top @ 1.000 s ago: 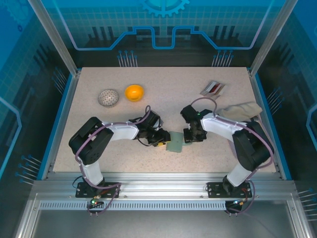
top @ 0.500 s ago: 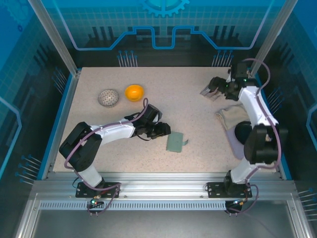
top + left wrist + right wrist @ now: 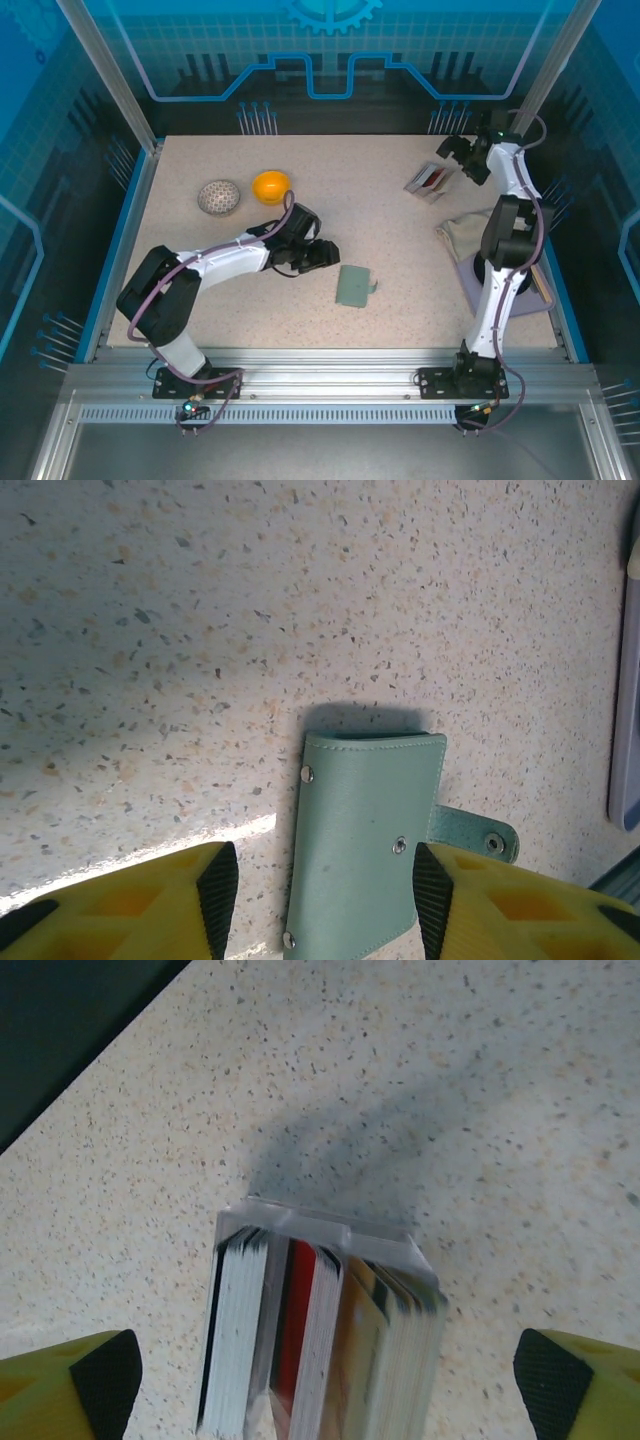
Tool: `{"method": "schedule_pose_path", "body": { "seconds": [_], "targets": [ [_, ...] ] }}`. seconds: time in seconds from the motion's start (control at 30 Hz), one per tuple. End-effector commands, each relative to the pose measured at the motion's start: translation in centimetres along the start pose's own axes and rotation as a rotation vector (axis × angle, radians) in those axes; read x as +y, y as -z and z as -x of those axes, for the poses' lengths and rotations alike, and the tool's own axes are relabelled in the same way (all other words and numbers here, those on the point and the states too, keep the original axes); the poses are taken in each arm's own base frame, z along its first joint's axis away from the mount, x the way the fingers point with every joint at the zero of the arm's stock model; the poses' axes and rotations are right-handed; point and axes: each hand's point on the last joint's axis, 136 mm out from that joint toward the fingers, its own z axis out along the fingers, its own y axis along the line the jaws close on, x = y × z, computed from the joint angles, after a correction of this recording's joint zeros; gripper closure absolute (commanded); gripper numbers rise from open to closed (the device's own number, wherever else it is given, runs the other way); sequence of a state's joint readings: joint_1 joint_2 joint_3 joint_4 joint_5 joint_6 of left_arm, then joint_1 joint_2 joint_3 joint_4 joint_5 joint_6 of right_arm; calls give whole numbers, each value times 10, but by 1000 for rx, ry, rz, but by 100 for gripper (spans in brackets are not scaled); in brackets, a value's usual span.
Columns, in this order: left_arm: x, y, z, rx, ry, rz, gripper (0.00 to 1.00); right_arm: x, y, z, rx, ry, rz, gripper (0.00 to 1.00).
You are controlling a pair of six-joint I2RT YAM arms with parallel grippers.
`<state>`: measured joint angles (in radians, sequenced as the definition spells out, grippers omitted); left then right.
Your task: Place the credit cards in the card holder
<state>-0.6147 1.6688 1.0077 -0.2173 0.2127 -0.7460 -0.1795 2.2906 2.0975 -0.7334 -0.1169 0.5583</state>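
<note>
Bright, even light comes from above. The card holder (image 3: 365,840) throws a short dark shadow on its far side, and the credit cards (image 3: 320,1350) a soft grey one; their near edges look blurred

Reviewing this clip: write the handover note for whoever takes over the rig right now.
Left hand: open, empty, just short of the grey-green folding card holder, which lies folded shut on the speckled table with its snap tab sticking out.
Right hand: wide open, empty, above the stack of thin plastic credit cards standing on edge at the far right.
Done: no card picked up.
Left: open the holder, pick up cards, slot them in.
</note>
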Motion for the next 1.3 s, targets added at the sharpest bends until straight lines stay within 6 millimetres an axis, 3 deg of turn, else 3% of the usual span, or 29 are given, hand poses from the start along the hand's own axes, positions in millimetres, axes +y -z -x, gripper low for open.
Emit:
{"method": "schedule_pose_path", "body": {
  "seconds": [0.0, 0.17, 0.47, 0.6, 0.97, 1.27],
  "targets": [
    [0, 7, 7, -10, -18, 3, 47, 0, -21, -4, 87, -45, 26, 2],
    [3, 7, 8, -8, -7, 5, 47, 0, -41, -7, 121, -41, 41, 7],
    [6, 6, 7, -5, 8, 6, 47, -13, -53, -26, 167, 0, -9, 20],
    [6, 6, 7, -2, 10, 4, 47, -12, -52, -33, 179, 28, -23, 29],
    [8, 7, 6, -1, 16, 5, 47, 2, -44, -49, 200, 137, -17, 35],
    [7, 10, 6, -9, 12, 6, 47, 14, -38, -84, 296, 286, 38, 44]
  ]
}}
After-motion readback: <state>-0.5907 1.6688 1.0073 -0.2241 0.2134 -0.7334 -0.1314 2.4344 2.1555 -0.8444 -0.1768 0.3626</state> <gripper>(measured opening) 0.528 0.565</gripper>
